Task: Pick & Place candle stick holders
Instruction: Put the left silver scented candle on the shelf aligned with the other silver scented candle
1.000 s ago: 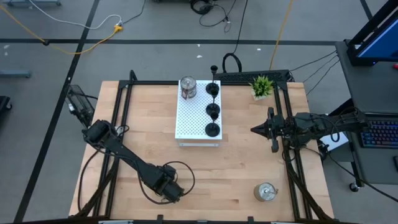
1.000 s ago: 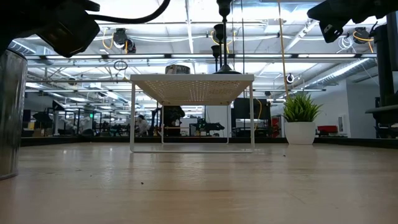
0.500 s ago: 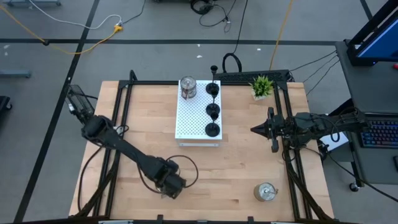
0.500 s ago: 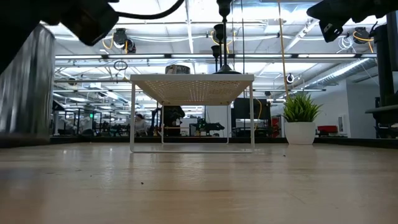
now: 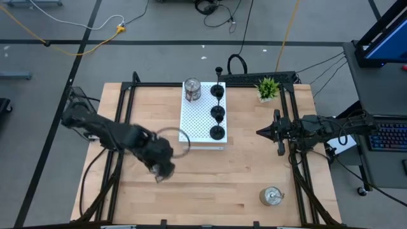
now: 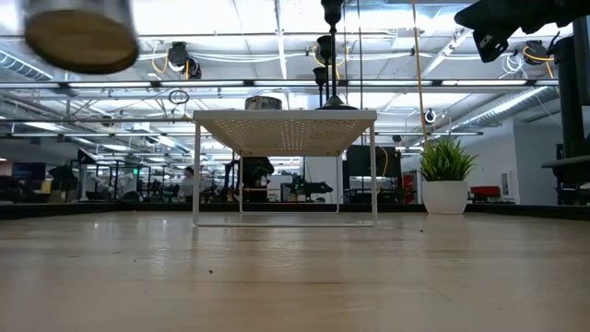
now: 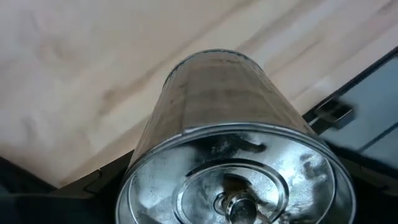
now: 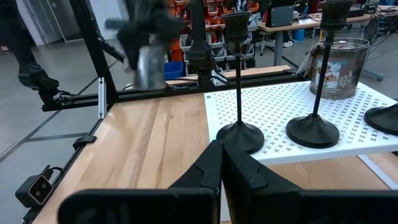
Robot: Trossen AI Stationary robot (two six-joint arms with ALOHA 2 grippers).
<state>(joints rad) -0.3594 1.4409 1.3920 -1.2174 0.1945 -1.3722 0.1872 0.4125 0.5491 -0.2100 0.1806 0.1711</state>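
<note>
The left claw (image 5: pixel 160 166) grips a shiny silver squat round candle holder (image 7: pixel 230 155) aloft over the wooden surface (image 5: pixel 241 172), seemingly bound for the white perforated board (image 5: pixel 197 121), while the right claw (image 5: pixel 262 132) waits closed

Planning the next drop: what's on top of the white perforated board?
White perforated board: one shiny silver holder and three matte black goblet-shaped holders in a row. Nothing visibly covered.

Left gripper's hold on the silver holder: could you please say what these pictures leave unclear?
Left wrist view: the silver holder fills the lower middle, partly hiding the fingers.
Low view: top edge cuts off the holder; gripper out of frame.
High view: the left gripper is motion-blurred; contact unreadable.
</note>
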